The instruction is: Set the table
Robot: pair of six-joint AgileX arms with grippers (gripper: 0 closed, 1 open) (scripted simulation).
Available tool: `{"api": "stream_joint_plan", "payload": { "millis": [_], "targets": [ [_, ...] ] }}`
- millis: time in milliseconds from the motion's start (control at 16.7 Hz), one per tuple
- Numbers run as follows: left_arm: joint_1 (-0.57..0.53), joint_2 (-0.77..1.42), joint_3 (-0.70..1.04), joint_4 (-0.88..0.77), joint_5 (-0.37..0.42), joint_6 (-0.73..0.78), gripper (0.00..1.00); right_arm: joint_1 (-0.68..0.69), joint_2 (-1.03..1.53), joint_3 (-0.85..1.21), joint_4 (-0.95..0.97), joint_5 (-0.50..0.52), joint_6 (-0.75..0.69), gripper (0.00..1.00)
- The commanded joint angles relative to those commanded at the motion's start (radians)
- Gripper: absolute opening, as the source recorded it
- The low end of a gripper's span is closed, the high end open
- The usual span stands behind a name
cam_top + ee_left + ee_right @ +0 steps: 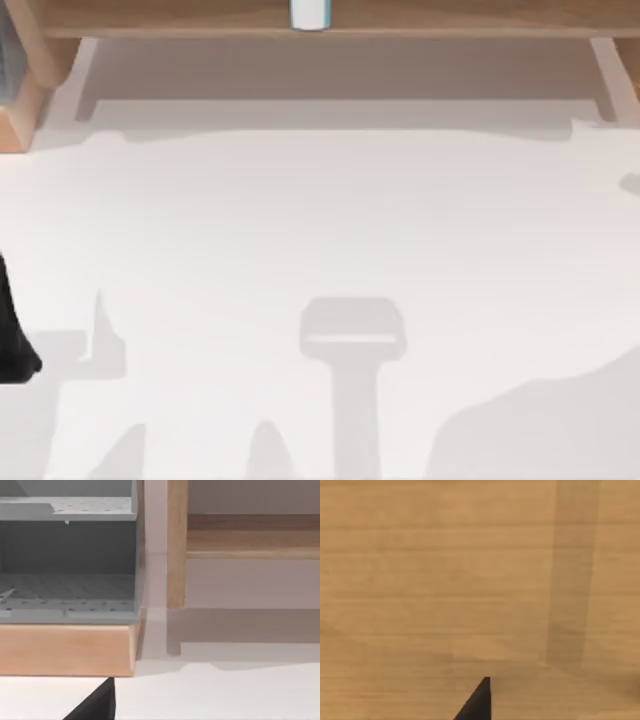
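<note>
The table (320, 230) is a broad white top with only shadows on it. At its left edge a black part of my left arm (14, 335) reaches in. A dark tip of my left gripper (97, 706) hangs just above the table (225, 695), in front of a wooden base. A dark tip of my right gripper (477, 702) is close to a plain wooden surface (445, 580).
A wooden shelf (450, 18) runs along the table's far side, with a white and blue cylinder (310, 13) on it. At the far left, a grey perforated rack (65, 555) sits on a wooden base (65, 647) beside a wooden post (176, 545).
</note>
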Motion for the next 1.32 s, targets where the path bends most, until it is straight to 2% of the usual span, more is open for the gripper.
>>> {"api": "stream_joint_plan", "payload": {
  "millis": [600, 780, 1020, 1320],
  "targets": [
    [0.000, 0.000, 0.000, 0.000, 0.000, 0.000, 1.00, -0.010, 0.014, -0.028, -0.011, 0.002, 0.004, 1.00],
    [0.000, 0.000, 0.000, 0.000, 0.000, 0.000, 1.00, 0.006, -0.048, -0.065, -0.045, 0.010, 0.047, 1.00],
    [0.000, 0.000, 0.000, 0.000, 0.000, 0.000, 1.00, 0.051, -0.279, -0.194, -0.162, 0.048, 0.199, 1.00],
    [0.000, 0.000, 0.000, 0.000, 0.000, 0.000, 1.00, 0.128, -0.794, -0.443, -0.385, 0.135, 0.509, 1.00]
  ]
}}
